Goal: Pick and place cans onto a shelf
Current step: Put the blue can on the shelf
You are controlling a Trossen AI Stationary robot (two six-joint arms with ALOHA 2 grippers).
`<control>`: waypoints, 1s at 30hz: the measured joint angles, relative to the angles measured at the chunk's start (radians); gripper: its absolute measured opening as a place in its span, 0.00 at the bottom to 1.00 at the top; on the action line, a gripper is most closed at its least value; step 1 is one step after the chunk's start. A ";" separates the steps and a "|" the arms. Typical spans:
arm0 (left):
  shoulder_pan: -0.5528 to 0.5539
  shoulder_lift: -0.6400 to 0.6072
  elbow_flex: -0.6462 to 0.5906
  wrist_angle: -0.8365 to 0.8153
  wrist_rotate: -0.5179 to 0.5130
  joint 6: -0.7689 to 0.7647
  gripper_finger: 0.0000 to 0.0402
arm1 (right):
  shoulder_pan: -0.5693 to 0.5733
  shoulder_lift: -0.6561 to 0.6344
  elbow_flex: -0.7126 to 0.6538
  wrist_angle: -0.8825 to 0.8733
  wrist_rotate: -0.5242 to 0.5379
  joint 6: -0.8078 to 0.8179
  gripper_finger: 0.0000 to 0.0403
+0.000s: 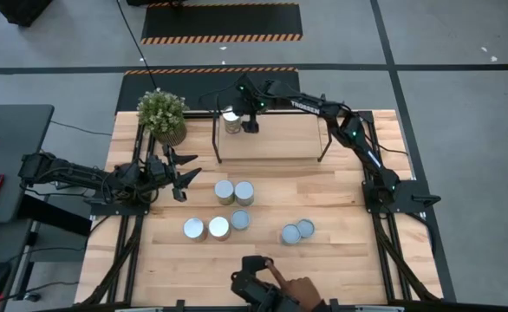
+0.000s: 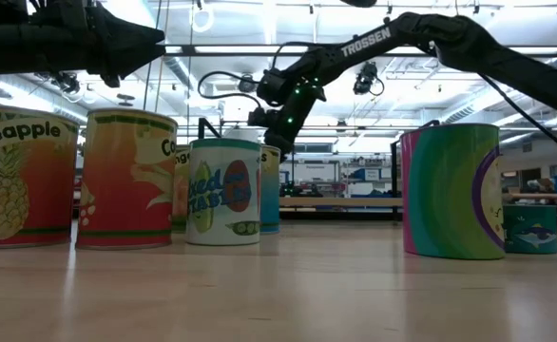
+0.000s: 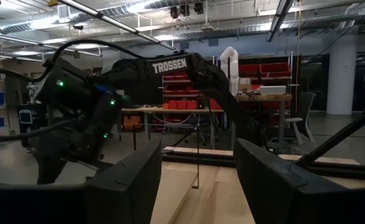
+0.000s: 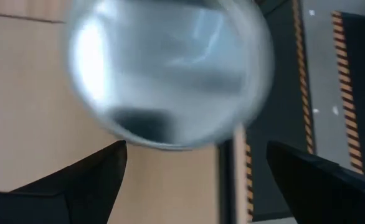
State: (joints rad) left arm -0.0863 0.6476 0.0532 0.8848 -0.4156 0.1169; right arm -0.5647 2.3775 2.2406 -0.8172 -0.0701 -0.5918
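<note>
Right wrist view, can (image 4: 170, 71) just beyond open, apart jaws

bare board along shelf (image 1: 280, 139), plant (image 1: 162, 113) crowding its left end

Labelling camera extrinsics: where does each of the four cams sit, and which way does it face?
High: overhead, straight down on the table; both arms show.
Low: tabletop height, level past the cans into the room; both arms overhead.
Left wrist: looks across the table; own fingers low, right arm beyond.
Right wrist: looks down on the shelf's can; own fingers beside it.
Shared: high and right wrist show that can.
</note>
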 joint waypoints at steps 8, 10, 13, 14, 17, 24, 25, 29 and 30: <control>0.000 0.000 0.000 0.000 -0.003 0.000 0.51 | -0.016 0.000 0.000 0.075 0.000 -0.004 0.97; 0.000 0.000 0.000 -0.001 -0.003 0.000 0.51 | -0.016 0.000 0.000 0.062 0.001 -0.004 0.97; 0.000 0.000 0.000 -0.009 -0.003 0.000 0.51 | -0.004 -0.006 0.000 -0.011 0.052 -0.004 0.97; 0.000 0.000 0.000 -0.011 -0.003 0.000 0.51 | 0.003 -0.010 0.000 -0.046 0.073 -0.003 0.97; 0.000 0.000 0.000 -0.019 -0.011 0.001 0.51 | 0.034 -0.039 0.000 -0.164 0.088 0.038 0.97; 0.000 0.000 0.000 -0.041 -0.144 0.034 0.51 | 0.158 -0.092 0.000 -0.324 -0.077 0.138 0.97; 0.000 0.000 0.000 -0.052 -0.159 0.028 0.51 | 0.184 -0.094 0.000 -0.334 -0.051 0.140 0.96; -0.002 0.000 0.000 -0.090 -0.172 0.020 0.51 | 0.282 -0.096 0.000 -0.389 0.015 0.147 0.93; -0.003 0.000 0.000 -0.100 -0.172 0.015 0.51 | 0.303 -0.096 0.000 -0.407 0.022 0.148 0.92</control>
State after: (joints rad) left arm -0.0895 0.6479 0.0528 0.7844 -0.5877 0.1321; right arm -0.2615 2.2814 2.2406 -1.2241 -0.0476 -0.4441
